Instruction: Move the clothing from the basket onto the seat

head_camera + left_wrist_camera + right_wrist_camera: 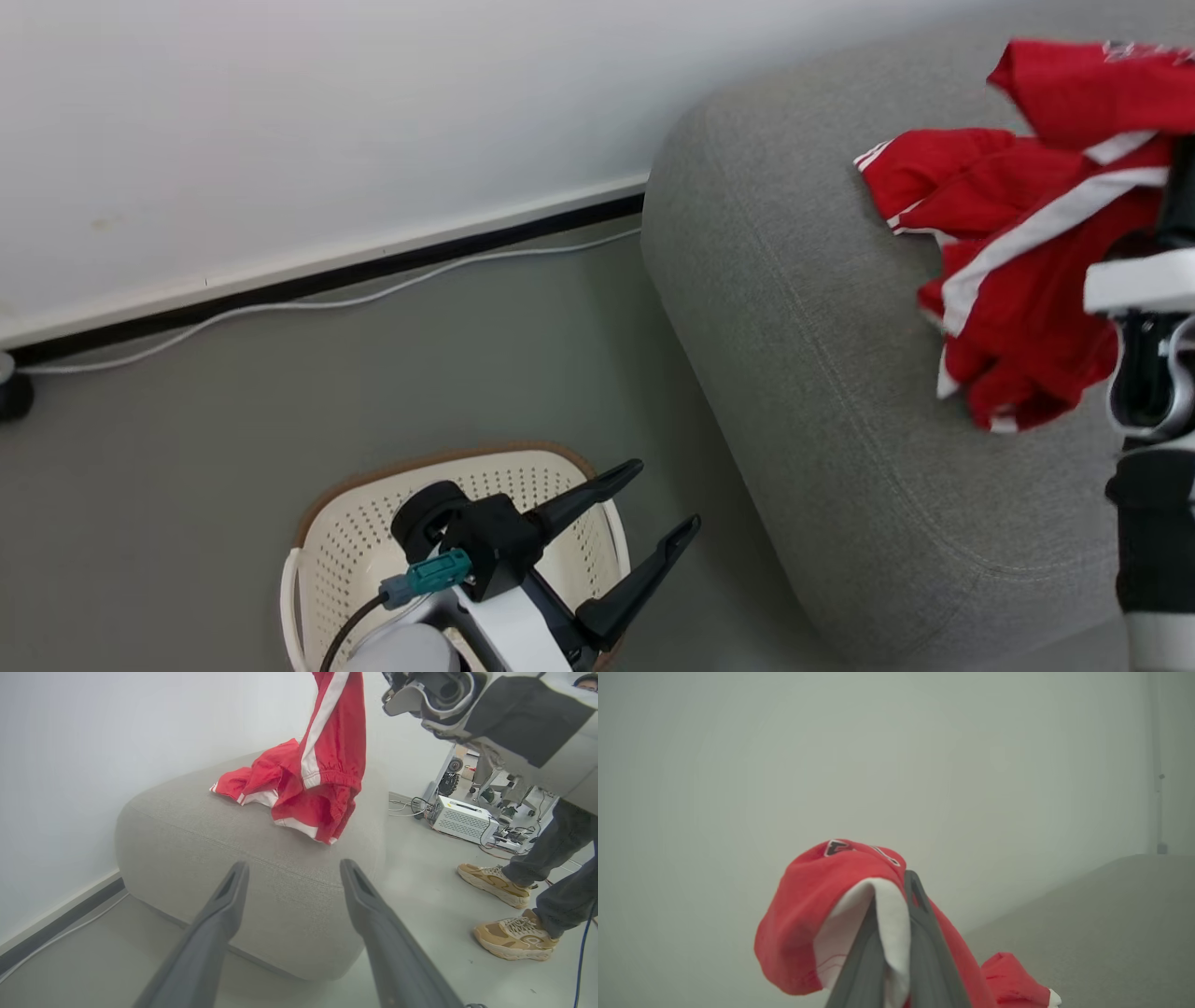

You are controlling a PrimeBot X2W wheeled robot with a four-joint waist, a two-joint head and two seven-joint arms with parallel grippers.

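Right gripper [896, 895] is clamped on a red striped garment [1036, 317], which dangles over the sofa [822, 373]; not released yet.
Its lower folds rest on the sofa top, near the sofa's rounded edge. Left gripper [664, 495] has jaws wide apart and empty, above the laundry basket [364, 551] on the floor beside the sofa. Risks: if released here, the hanging weight may drag it off the sofa edge. White trim draped over a finger could snag on opening.
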